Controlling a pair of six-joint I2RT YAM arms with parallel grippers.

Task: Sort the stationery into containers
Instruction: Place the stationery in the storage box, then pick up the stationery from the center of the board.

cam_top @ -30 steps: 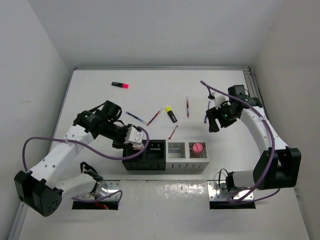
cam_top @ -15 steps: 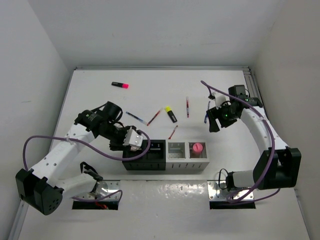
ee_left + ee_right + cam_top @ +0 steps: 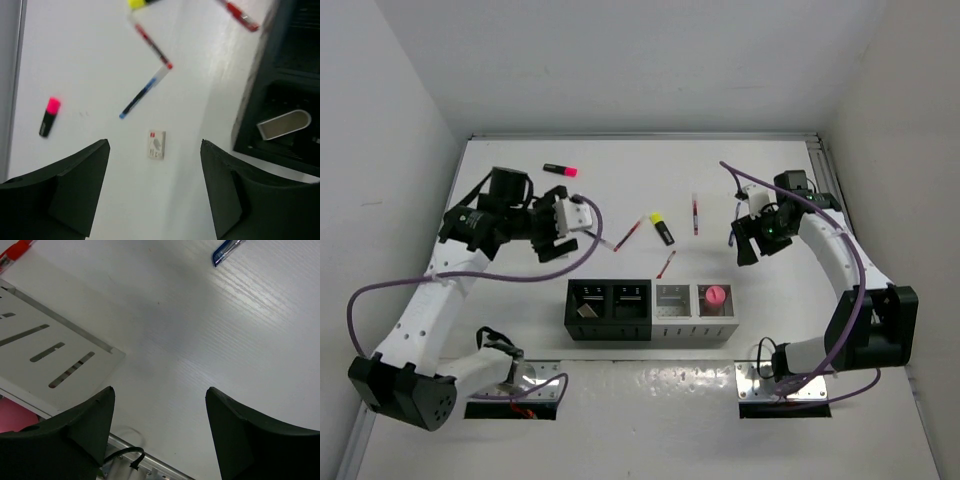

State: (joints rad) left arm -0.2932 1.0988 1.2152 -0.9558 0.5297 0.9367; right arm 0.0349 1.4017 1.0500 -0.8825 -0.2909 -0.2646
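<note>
Only the left wrist view shows the small pale eraser. It lies flat on the worktop below the left hand, whose fingers are apart and empty. The nearby black bin holds one pale rounded item. In the top view, the end grey bin holds a pink-capped glue stick. The right hand is apart and empty, near a blue pen.

The row of bins sits at lower centre on the worktop. A glue stick stands in the rightmost bin, and what may be an eraser lies in the leftmost. A pen lies just above the row, a highlighter above that, and a far highlighter at upper left.
</note>
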